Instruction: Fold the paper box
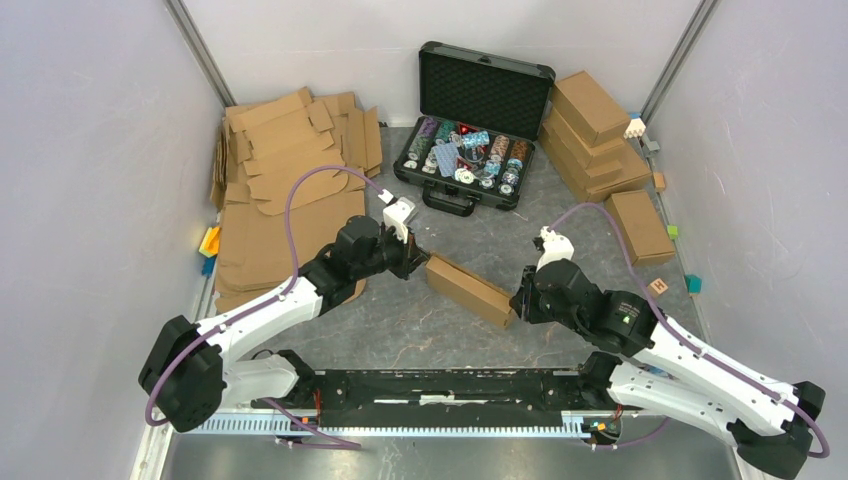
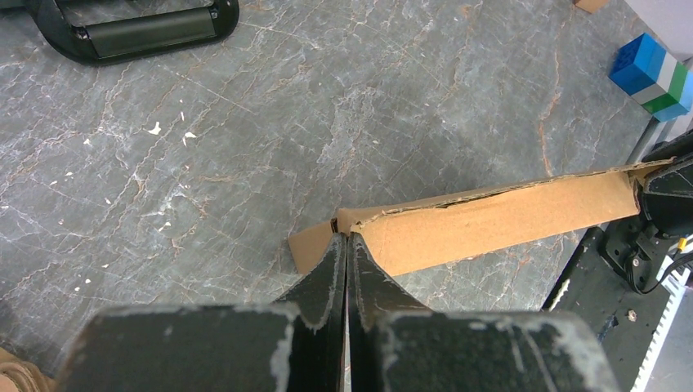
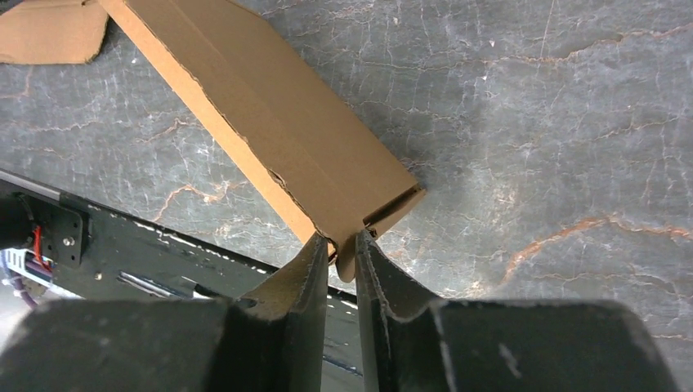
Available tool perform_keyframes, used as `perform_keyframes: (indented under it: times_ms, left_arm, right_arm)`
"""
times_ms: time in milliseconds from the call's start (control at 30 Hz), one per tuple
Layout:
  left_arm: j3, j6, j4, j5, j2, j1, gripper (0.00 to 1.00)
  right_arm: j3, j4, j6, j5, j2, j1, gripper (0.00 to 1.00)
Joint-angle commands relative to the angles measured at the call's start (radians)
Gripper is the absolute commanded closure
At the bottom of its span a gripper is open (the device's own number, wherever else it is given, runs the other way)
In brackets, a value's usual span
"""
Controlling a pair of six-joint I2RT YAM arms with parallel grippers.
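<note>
Bracing the paper box (image 1: pixel 470 289) mid-counter (image 1: pixel 400 330) from both ends, with the left tool (image 2: pixel 346 238) pressed together at one corner and the right tool (image 3: pixel 343 238) clamped on the opposite flap, seemingly to stop the walls springing open.

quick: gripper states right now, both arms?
left gripper: closed, pinching one end of the paper box.
right gripper: closed on the other end of the box, a cardboard flap between its fingers.
</note>
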State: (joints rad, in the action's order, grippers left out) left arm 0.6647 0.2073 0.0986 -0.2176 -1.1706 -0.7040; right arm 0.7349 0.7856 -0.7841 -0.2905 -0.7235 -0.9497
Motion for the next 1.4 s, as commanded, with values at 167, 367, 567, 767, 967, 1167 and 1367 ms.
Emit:
perform_keyframes:
  times_ms: [167,367,567,767,967,1167,1367]
  left_arm:
    - [0.031,-0.002,-0.042,0.006,0.008,-0.012,0.98]
    - [0.032,-0.002,-0.043,0.007,0.008,-0.012,0.98]
    - [0.027,-0.003,-0.045,0.018,0.009,-0.021,0.98]
    - [0.023,0.005,-0.045,0.043,0.021,-0.033,0.98]
    - [0.018,0.046,-0.04,0.079,0.036,-0.049,0.98]
    - [0.023,0.041,-0.062,0.114,0.047,-0.066,0.98]
    - [0.0,0.048,-0.069,0.136,0.075,-0.078,0.98]
  right_arm:
    - [0.005,-0.025,-0.162,-0.026,0.002,-0.003,0.82]
    - [-0.006,-0.024,-0.182,-0.031,-0.002,-0.003,0.86]
    - [-0.041,0.007,-0.268,-0.037,-0.011,-0.003,0.99]
    - [-0.069,-0.022,-0.314,-0.072,0.01,-0.004,0.98]
    - [0.06,0.103,-0.231,-0.119,-0.081,-0.003,0.62]
    - [0.097,0.178,-0.193,-0.143,-0.08,-0.003,0.36]
    - [0.058,0.15,-0.187,-0.126,-0.012,-0.003,0.14]
